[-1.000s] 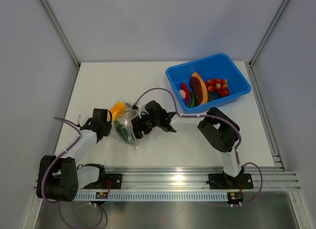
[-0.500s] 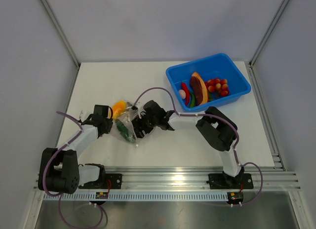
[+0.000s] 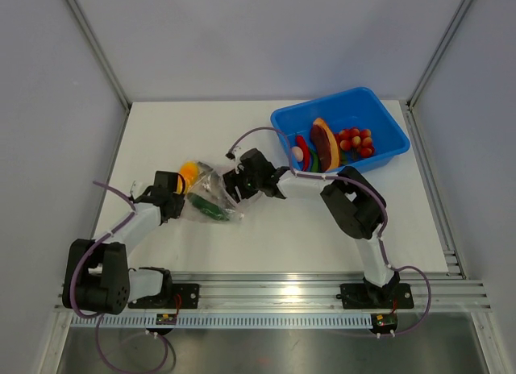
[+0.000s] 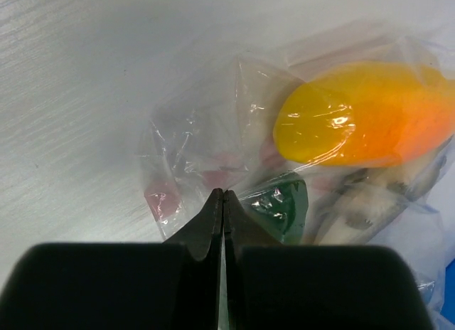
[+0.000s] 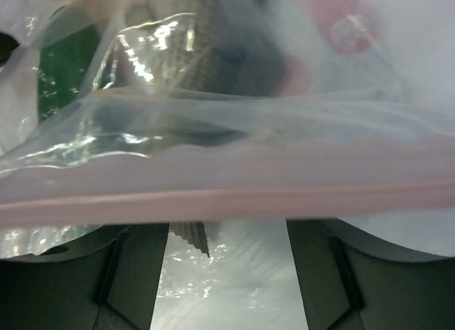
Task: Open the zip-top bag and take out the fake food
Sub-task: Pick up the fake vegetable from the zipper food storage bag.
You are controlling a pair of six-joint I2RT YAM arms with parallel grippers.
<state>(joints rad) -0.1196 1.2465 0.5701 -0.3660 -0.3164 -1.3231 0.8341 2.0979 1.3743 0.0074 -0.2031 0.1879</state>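
Note:
The clear zip-top bag (image 3: 206, 190) lies crumpled on the white table between my two grippers. Fake food shows through the plastic: a yellow-orange fruit (image 4: 362, 116), a green cucumber (image 3: 213, 207) and a grey fish (image 5: 206, 60). My left gripper (image 3: 182, 197) is at the bag's left side, and in the left wrist view its jaws (image 4: 224, 196) are pressed together on the plastic film. My right gripper (image 3: 231, 189) stands open at the bag's right side. The pinkish zip strip (image 5: 227, 200) runs across in front of its fingers (image 5: 135, 273), hiding the tips.
A blue bin (image 3: 379, 108) stands at the back right, holding red tomatoes (image 3: 355, 142), an orange-brown wedge (image 3: 325, 142) and other toy pieces. The right arm's purple cable (image 3: 258, 134) loops over the table near the bin.
My right gripper has drawn back toward the bin, pulling the bag's right side with it. The bag is spread wider and the cucumber lies flatter. The left gripper stays shut, nearly still.

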